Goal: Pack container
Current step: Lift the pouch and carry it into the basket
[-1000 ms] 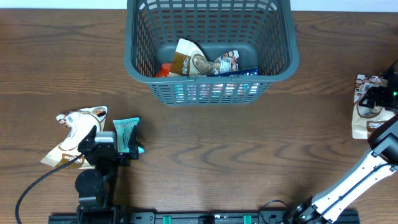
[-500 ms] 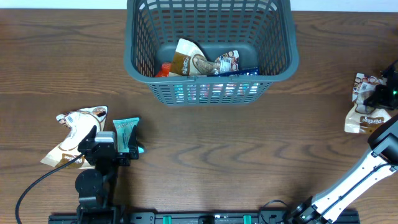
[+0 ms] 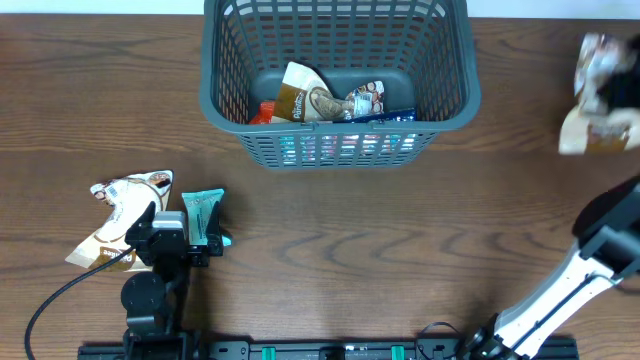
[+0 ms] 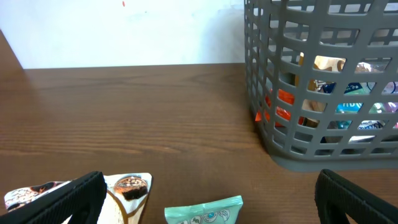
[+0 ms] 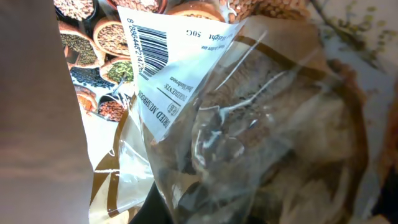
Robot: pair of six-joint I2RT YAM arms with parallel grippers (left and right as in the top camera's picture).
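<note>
1. The container (image 3: 340, 146) stands at the far middle of the table (image 3: 400, 250). It is a large grey-green plastic basket with slotted lattice walls, a solid floor and a flared rim.
2. Several snack packets lie on its floor: a brown-and-white packet (image 3: 300, 100), an orange one (image 3: 262, 113) to its left and a blue one (image 3: 396, 115) to its right.
3. My right pincer (image 3: 612, 92) is out at the right edge, level with the container and well apart from it. Its white forearm (image 3: 560, 290) climbs from the near edge to a dark elbow.
4. That pincer is clamped on a clear packet (image 3: 592, 125), which shows blurred in the overhead view.
5. In the right wrist view the clear packet (image 5: 249, 124) fills the frame: crinkled transparent film with pale dried pieces inside, and a white label with a barcode.
6. My left pincer (image 3: 182, 236) sits low near the front left, pointing toward the container (image 4: 298, 134), which stands ahead and to its right, well apart.
7. Its jaws are spread wide, one black finger (image 4: 68, 199) at each lower corner of the left wrist view.
8. A teal packet (image 4: 202, 211) lies flat between them, and a white-and-brown packet (image 4: 127, 186) lies just beside it on the left.
9. The table is dark brown with a wood grain.
</note>
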